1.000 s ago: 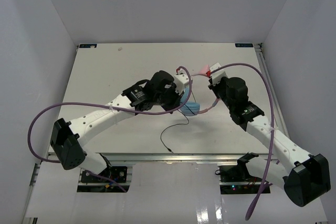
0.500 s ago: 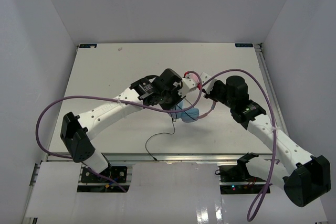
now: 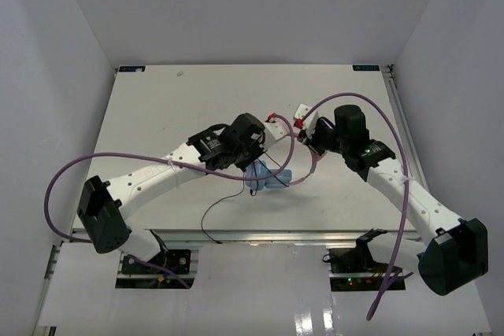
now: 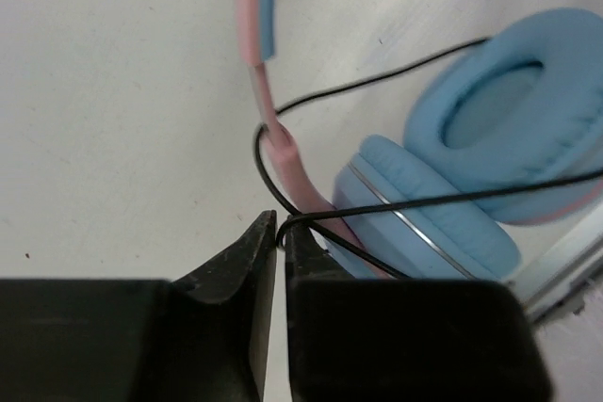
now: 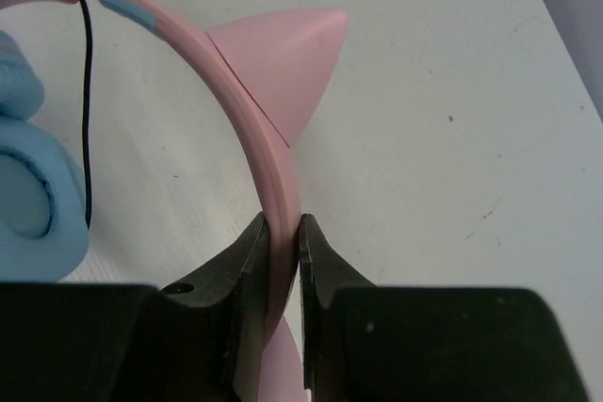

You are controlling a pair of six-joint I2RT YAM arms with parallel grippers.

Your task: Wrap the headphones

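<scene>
The headphones point(image 3: 268, 177) are held in the air above the middle of the counter point(image 3: 157, 108), between the two arms. Their light-blue ear cups point(image 4: 509, 129) hang close together above the surface at the left, near end. From there the pink headband point(image 5: 254, 91) arcs away to the right and toward the far side, so the long axis runs from near-left to far-right. In the right wrist view the band stands on edge, and its cat-ear point point(image 5: 283, 54) juts outward from the curve.

The right fingers point(image 5: 256, 233) are clamped narrowly on the headband just below that point. The left fingers point(image 4: 268, 233) are nearly together, with only a thin slit between them. The thin black cord point(image 4: 452, 198) is caught at their tips, right beside the lower end of the band and the nearer cup. The rest of the cord point(image 3: 206, 210) trails loose to the left and toward the near edge of the counter.

A second ago the cups were further right and further back. The top of the band was held well behind them, so the headphones pointed more near to far. Since then the right arm point(image 3: 402, 194) has drawn the band nearer. The cups have moved left and forward. The cord's loose tail has swung left, toward the left arm point(image 3: 157, 171).
</scene>
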